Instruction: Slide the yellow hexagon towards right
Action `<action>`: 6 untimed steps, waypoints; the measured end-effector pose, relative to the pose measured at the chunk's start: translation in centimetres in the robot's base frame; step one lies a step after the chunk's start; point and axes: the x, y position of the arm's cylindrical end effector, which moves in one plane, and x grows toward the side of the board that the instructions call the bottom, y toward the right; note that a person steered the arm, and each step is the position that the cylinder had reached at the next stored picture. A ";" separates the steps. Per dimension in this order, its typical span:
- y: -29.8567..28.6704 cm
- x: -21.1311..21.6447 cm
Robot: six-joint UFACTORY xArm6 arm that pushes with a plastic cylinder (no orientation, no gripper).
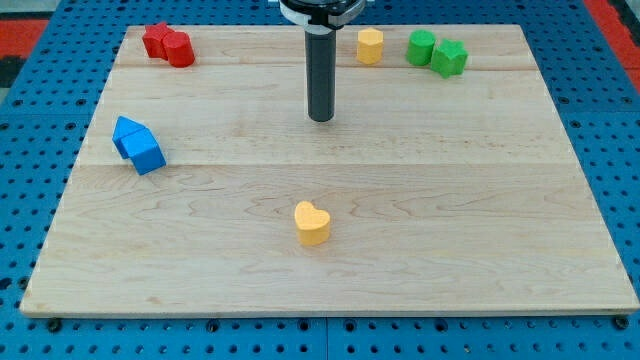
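- The yellow hexagon (pixel 370 45) stood near the view's top edge of the wooden board (pixel 500 250), right of centre, upright and free of any contact.
- My tip (pixel 321 119) rested on the board below and to the view's left of the hexagon, near but apart from it.
- Risk noted: the green blocks (pixel 436 52), a round one and a star-like one touching each other, sat just to the view's right of the hexagon. A long push would likely drive the hexagon into them and shift the pair.
- Risk noted: the tip sat lower than the hexagon's centre line. A push begun from that offset would probably strike off-centre, turning the hexagon or sending it toward the board's top edge.
- The yellow heart (pixel 312 223), the blue blocks (pixel 138 145) and the red blocks (pixel 167 45) lay well apart from the likely path; no hazard judged there.
- Pose: the rod hung vertical from the top of the view, its mount partly cut off.
- No jaws were fitted; the rod held nothing.
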 end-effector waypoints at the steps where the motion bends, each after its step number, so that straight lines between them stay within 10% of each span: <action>1: 0.0 -3.4; 4: 4.0 -17.2; 6: 5.3 -8.1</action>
